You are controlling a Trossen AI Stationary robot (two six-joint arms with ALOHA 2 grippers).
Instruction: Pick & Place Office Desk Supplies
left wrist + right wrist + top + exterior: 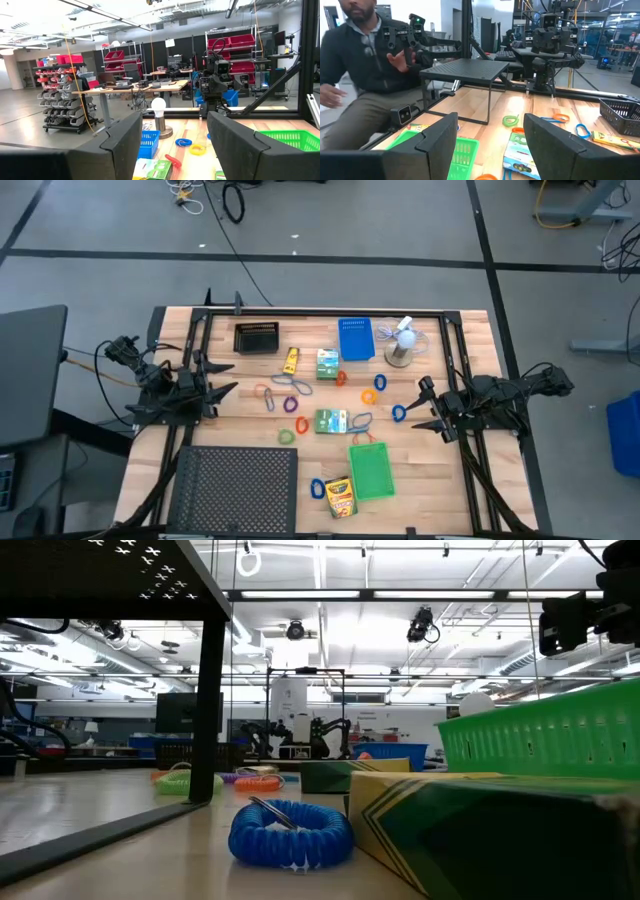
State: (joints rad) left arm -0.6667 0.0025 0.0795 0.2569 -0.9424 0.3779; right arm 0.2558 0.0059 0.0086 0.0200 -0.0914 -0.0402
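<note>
Spread over the wooden table are a black bin (256, 338), a blue bin (355, 338), a green bin (372, 470), a yellow tube (291, 360), two green-white boxes (327, 364) (331, 421), a yellow crayon box (340, 497) and several coloured rubber-band loops (284, 394). Each rests flat on the tabletop. My left gripper (225, 379) stands open at the table's left edge, level above the wood, with nothing between its fingers (122, 145). My right gripper (426, 406) stands open at the right edge, likewise holding nothing (490, 145).
A white mini lamp (402, 345) stands at the back right beside the blue bin. A large black mesh tray (237, 490) on legs fills the near left corner. A black frame (320, 313) runs along the far edge. A person (360, 75) is beyond the table.
</note>
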